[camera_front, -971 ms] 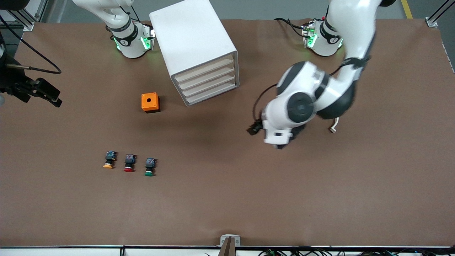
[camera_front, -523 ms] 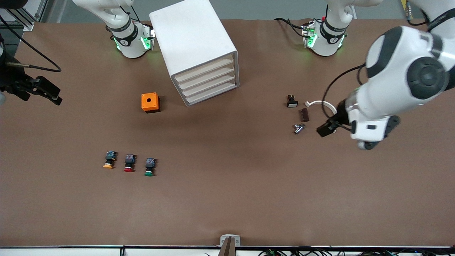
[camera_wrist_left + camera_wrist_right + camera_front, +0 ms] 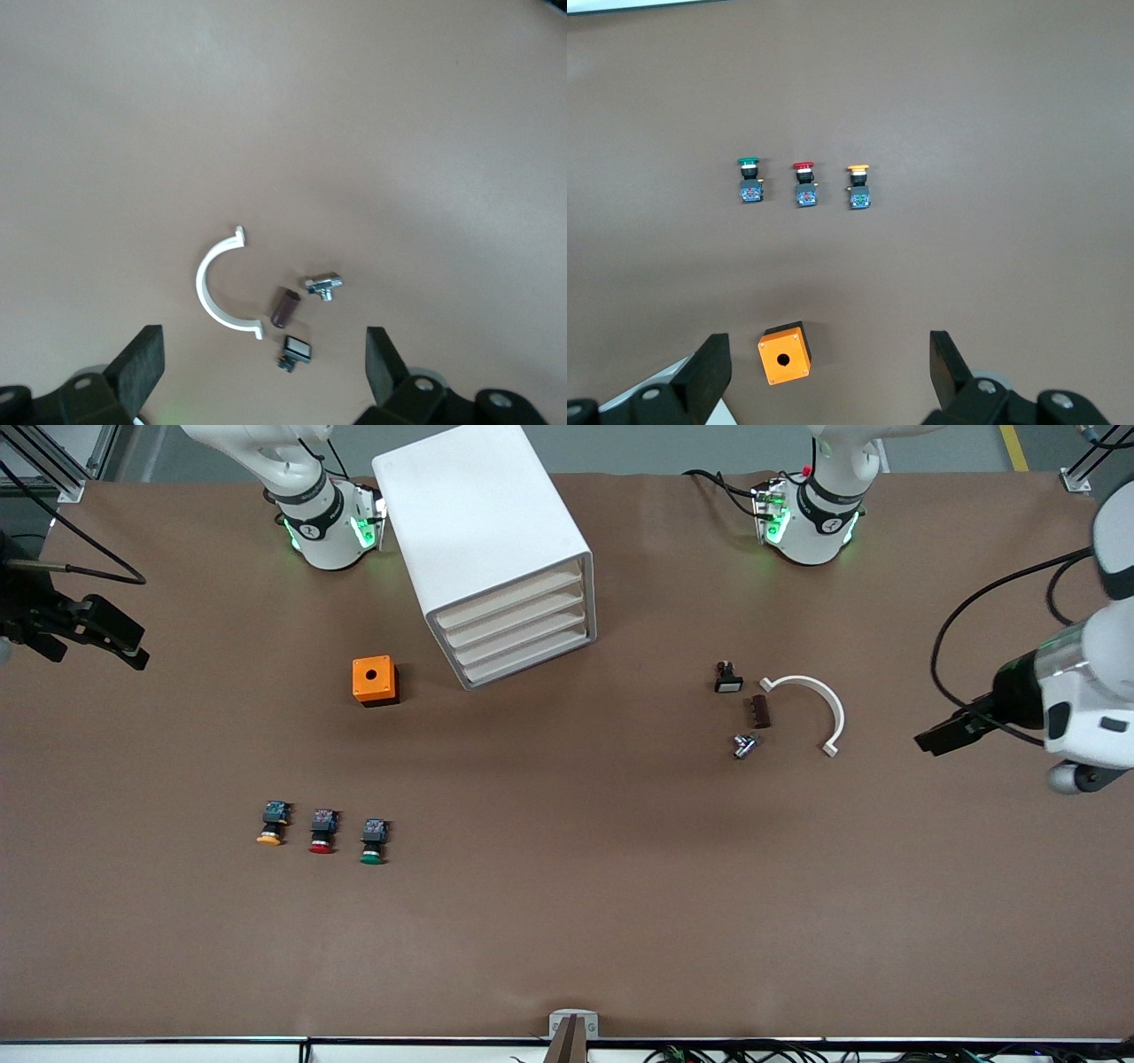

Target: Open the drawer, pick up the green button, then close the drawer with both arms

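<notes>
Both end effectors wide, empty: left end effector (image 3: 941, 737) and right end effector (image 3: 106, 638) over opposite worktop ends. Drawers (image 3: 514, 628) all shut. Green button (image 3: 373, 842) on worktop beside red-capped button (image 3: 322, 832).

A wide brown table (image 3: 567, 921) with a matte, paper-like top fills nearly the whole front view, lit evenly from above with soft shadows under whatever stands on it. Along its far edge runs a strip of grey floor (image 3: 673, 447), crossed near one corner by a yellow line (image 3: 1014, 447). Silver metal frame posts (image 3: 66, 474) stand at that far corner toward the right arm's end of the table, and another post (image 3: 1085, 469) stands at the corner toward the left arm's end. At the near edge a small grey bracket (image 3: 573, 1026) sits at the middle, with a white rail (image 3: 151, 1041) and tangled cables (image 3: 797, 1054) just beneath it.
</notes>
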`<state>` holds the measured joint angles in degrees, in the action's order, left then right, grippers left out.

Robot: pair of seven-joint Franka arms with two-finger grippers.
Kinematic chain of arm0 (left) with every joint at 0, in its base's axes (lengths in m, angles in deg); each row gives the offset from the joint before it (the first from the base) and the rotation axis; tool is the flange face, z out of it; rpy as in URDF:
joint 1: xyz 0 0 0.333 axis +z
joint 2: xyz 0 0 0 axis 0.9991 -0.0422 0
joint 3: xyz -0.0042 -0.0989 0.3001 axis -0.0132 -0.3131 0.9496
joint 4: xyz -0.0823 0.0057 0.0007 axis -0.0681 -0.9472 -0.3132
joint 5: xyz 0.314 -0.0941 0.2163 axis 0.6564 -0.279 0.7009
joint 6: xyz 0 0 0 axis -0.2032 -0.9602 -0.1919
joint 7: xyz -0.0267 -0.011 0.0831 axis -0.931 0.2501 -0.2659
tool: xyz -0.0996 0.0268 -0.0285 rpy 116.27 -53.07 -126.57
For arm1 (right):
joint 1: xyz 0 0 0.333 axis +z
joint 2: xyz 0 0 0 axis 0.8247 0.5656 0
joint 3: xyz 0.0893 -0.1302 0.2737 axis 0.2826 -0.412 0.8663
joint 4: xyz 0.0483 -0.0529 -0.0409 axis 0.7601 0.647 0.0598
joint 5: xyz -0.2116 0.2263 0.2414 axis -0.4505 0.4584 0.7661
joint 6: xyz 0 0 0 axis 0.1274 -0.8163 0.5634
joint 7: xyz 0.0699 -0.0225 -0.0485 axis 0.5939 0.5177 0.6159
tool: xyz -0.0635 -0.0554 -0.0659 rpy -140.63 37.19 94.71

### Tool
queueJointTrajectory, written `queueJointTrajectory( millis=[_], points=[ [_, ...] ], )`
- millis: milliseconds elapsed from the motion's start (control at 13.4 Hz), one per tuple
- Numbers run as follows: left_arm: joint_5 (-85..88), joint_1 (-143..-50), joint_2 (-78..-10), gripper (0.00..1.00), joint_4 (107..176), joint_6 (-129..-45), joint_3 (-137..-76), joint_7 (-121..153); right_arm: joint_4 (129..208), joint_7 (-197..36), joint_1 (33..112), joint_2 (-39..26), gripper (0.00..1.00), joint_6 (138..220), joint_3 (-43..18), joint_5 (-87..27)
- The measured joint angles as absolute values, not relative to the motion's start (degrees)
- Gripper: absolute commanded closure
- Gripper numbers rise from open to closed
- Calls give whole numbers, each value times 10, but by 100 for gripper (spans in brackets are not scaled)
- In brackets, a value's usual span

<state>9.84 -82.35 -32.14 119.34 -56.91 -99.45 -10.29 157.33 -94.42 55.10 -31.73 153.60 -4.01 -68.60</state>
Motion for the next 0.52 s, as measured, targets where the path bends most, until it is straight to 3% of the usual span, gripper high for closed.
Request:
queueJointTrajectory(
  millis=[149, 373, 523],
  points=[
    [98, -814, -299, 0, 1194, -562, -994, -62, 1574, -942, 545, -317, 22, 1535, -39, -686],
    [98, -837, -266, 0, 1208, -541, -957, -2, 1574, -937, 535, -317, 0, 1535, -31, -686],
    [98, -883, -239, 0, 1238, -539, -893, 41, 1574, -934, 532, -317, 0, 1534, -30, -686]
  ],
)
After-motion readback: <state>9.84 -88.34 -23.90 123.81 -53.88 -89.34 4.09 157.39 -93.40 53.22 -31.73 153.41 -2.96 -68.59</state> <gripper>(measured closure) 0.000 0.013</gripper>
